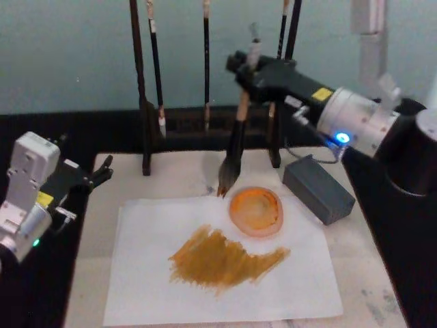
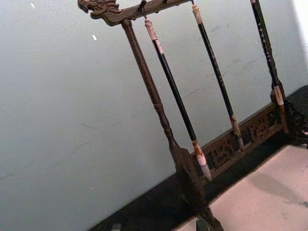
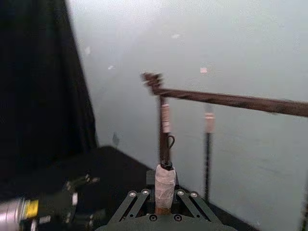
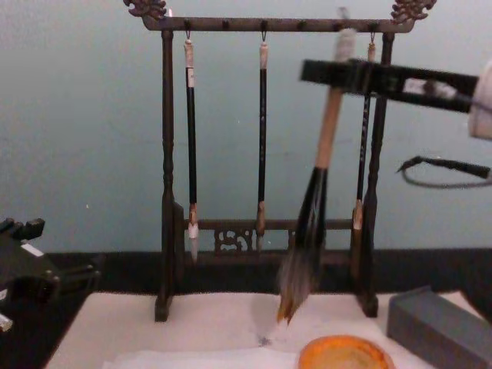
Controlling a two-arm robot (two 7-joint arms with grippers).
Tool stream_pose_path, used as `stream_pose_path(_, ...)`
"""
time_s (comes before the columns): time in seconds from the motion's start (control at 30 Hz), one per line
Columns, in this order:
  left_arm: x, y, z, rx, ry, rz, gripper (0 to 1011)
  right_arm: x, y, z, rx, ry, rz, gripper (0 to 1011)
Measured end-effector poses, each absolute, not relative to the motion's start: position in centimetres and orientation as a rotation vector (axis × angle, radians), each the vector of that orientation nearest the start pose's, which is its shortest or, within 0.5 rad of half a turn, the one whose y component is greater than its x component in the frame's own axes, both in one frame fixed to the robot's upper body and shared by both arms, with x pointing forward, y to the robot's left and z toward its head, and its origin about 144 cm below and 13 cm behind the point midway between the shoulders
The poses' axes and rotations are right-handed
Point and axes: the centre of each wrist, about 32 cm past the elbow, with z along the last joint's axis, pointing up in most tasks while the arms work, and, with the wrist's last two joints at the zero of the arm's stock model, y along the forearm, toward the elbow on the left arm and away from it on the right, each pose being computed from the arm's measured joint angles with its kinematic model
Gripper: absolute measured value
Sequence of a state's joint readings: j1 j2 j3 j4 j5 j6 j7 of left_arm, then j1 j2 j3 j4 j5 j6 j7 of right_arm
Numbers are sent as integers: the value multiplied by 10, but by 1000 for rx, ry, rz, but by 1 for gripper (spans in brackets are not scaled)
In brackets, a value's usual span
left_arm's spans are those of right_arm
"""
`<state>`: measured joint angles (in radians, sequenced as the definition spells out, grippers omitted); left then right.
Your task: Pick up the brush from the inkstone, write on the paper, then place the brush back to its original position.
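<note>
- Right gripper [image 1: 248,68]: mine, raised over the far side of the tabletop [image 1: 372,273], clamped on the brush [image 1: 235,147] near the top of its tan handle.
- Brush: hangs slightly tilted below my gripper, with the bristle tip just above the paper's far edge.
- Paper [image 1: 150,273]: white sheet lying flat, below and nearer than my gripper, bearing a broad ochre smear [image 1: 222,260].
- Orange dish [image 1: 255,210]: on the paper's far edge, just beside the bristle tip.
- Grey block [image 1: 319,189]: below my gripper's wrist.
- Brush rack [image 4: 166,192]: behind my gripper, with thin brushes hanging.
- Left gripper [image 1: 102,172]: parked off the tabletop's left edge.
</note>
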<state>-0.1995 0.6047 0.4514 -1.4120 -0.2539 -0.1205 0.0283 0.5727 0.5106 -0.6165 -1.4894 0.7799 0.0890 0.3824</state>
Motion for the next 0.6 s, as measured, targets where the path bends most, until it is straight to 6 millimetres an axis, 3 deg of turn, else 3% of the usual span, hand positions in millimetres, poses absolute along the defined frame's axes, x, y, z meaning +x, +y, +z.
stream_pose_path(0.23,489,310,1140,304,-285,1248,1010,547,-207,1262,-1,-89,-651,151)
stream_pose_path(0.6,489,310,1140,304,-285,1248,1010,539,-210,1249,-18,-74,-654,151)
